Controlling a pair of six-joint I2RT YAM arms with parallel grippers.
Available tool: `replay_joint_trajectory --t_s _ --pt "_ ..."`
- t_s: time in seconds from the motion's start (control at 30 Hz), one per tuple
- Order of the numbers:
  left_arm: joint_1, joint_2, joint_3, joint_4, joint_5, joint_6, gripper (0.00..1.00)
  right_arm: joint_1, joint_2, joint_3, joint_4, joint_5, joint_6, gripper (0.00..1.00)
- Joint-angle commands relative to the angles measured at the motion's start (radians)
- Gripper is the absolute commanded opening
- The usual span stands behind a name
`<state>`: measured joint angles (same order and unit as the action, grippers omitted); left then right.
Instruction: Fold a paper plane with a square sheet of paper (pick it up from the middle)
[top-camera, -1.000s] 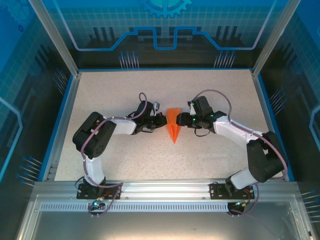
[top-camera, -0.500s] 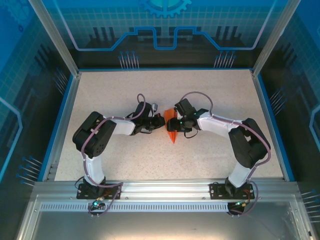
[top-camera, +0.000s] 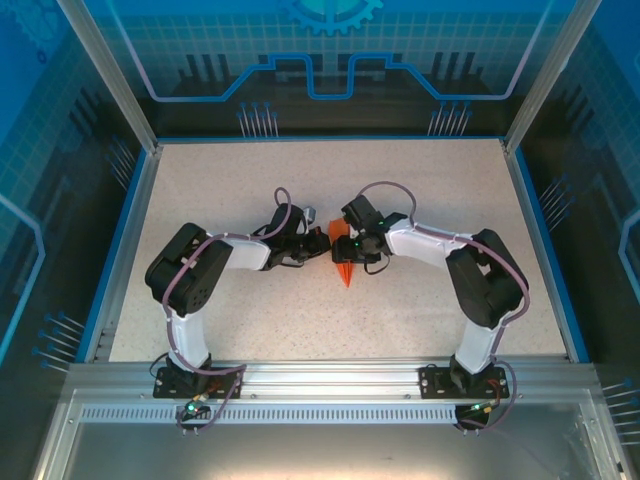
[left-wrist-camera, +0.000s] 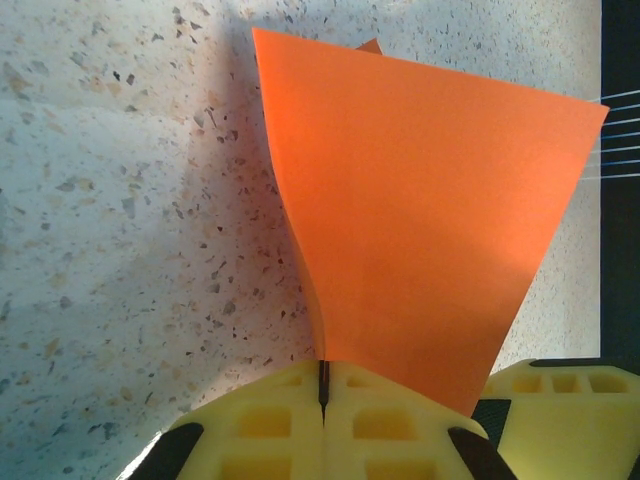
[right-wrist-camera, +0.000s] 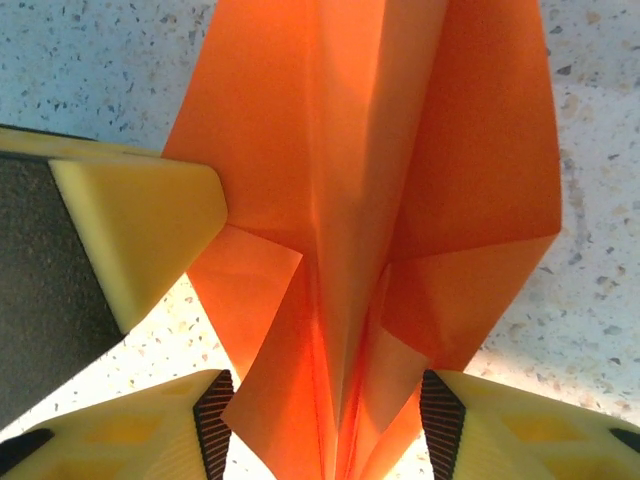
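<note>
Because the left pincer (left-wrist-camera: 323, 392) is clamped on the paper plane (left-wrist-camera: 420, 220) while the right pincer (right-wrist-camera: 325, 420) straddles its folds, seemingly half-open, an off-centre squeeze could crush the wings.

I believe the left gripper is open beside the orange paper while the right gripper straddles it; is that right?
No: the left gripper is shut, pinching the orange paper, as the left wrist view shows; the right gripper does straddle it.
</note>
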<state>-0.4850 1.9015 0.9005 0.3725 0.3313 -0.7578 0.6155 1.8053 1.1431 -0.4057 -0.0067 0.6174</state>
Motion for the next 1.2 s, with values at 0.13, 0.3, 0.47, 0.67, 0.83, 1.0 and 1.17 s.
replay_joint_trajectory --t_s 0.13,0.3,0.47,0.67,0.83,1.0,1.17 --pt "0.007 0.024 0.005 -0.001 0.025 0.011 0.0 0.026 0.004 0.02 -0.015 0.004 -0.005 0.44" --pt "0.007 0.024 0.003 -0.003 0.023 0.011 0.0 0.039 -0.019 0.004 -0.081 0.039 0.06 0.48" --pt "0.006 0.027 0.002 -0.001 0.02 0.01 0.0 0.059 -0.022 -0.01 -0.071 0.037 0.089 0.48" --pt "0.008 0.028 -0.001 -0.001 0.022 0.008 0.0 0.065 0.004 0.005 -0.075 0.054 0.117 0.45" --pt "0.007 0.026 -0.003 -0.003 0.023 0.012 0.0 0.064 -0.001 -0.006 -0.057 0.067 0.133 0.45" --pt "0.007 0.026 -0.004 -0.004 0.021 0.012 0.0 0.054 0.025 0.019 -0.04 0.042 0.116 0.41" --pt "0.008 0.024 -0.008 -0.005 0.022 0.012 0.0 0.05 0.043 0.039 -0.035 0.047 0.101 0.34"
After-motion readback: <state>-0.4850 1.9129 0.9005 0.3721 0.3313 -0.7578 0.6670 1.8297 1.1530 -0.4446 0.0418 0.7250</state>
